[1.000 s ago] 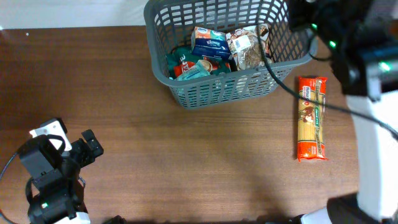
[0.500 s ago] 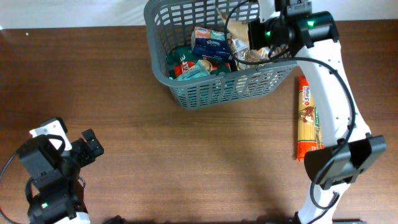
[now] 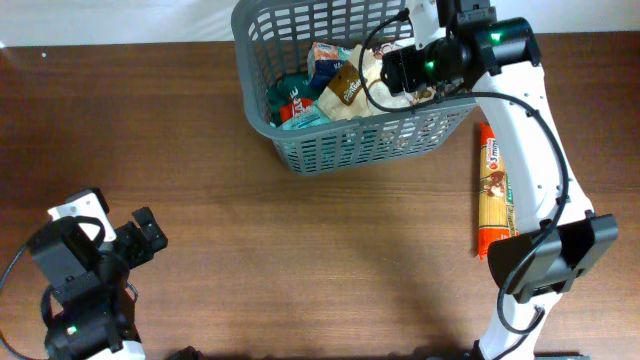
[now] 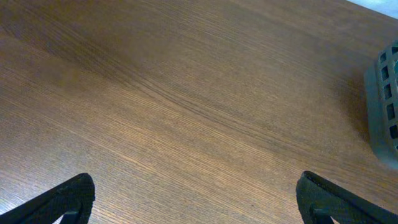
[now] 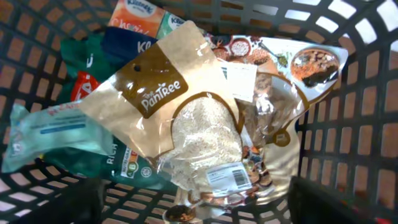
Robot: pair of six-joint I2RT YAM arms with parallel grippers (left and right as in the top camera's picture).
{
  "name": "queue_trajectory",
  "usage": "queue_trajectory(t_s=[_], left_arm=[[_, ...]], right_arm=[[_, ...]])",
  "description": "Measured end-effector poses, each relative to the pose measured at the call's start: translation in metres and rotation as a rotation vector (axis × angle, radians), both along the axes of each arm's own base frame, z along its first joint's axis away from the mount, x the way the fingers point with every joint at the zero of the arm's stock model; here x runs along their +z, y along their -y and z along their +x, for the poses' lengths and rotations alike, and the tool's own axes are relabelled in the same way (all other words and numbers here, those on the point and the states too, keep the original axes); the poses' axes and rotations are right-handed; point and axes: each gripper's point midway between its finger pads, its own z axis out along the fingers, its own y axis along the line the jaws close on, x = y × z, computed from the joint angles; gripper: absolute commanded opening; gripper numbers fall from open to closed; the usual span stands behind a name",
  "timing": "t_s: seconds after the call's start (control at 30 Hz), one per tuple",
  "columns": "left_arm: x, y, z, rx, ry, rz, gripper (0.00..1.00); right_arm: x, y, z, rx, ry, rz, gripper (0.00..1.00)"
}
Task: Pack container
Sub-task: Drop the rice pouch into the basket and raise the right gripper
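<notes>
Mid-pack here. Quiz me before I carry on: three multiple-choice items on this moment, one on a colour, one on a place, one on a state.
1. What colour is the container?
A) red
B) dark grey
C) white

2. Where does the spaghetti packet lie?
A) inside the container
B) under the container
C) on the table, outside the container

3. How do the left fingers stand?
A) open, over bare table
B) shut on a packet
C) shut on the container's rim

Answers:
1. B: its lattice walls and rim are dark grey.
2. C: it lies flat on the wood beside the container's wall.
3. A: the left wrist view shows them wide apart with only wood between them.
</notes>
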Motion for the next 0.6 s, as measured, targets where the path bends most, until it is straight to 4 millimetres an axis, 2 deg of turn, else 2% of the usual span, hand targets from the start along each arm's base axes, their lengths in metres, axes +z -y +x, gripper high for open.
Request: queue_trajectory(t_s=[0.07,0.1,0.17,0.2,0.3,0.4,0.43,0.5,0.6], left_arm=[[0.0,0.0,0.0,0.0,0.0,0.0,0.99],[0.0,0.0,0.0,0.0,0.0,0.0,0.99],[0.0,0.0,0.0,0.0,0.0,0.0,0.99],[0.0,0.0,0.0,0.0,0.001,0.0,0.99],[0.0,0.0,0.0,0.0,0.001,0.0,0.99],[0.0,0.0,0.0,0.0,0.001,0.0,0.99],[0.0,0.0,0.0,-0.001,0.001,0.001,0.99],[0.0,0.0,0.0,-0.001,0.001,0.001,0.99],[0.001,0.0,0.0,0.0,0.003,0.001,0.99]], right_arm=[[0.01,0.0,-0.001,0.006,0.017,-0.002,0.99],[0.021,0.001,0.0,0.007,0.044,-0.004,0.99],[0.066,0.012,-0.002,-0.027,0.143,-0.033,0.99],[0.078,0.016,-0.004,-0.042,0.168,-0.045,0.99],[0.135,0.046,-0.022,-0.147,0.285,-0.104,0.99],[0.182,0.094,-0.054,-0.301,0.366,-0.139,0.99],[0.199,0.127,-0.072,-0.401,0.394,-0.154,0.99],[0.202,0.171,-0.094,-0.534,0.366,-0.178,0.99],[0.186,0.233,-0.122,-0.729,0.263,-0.215,0.99]])
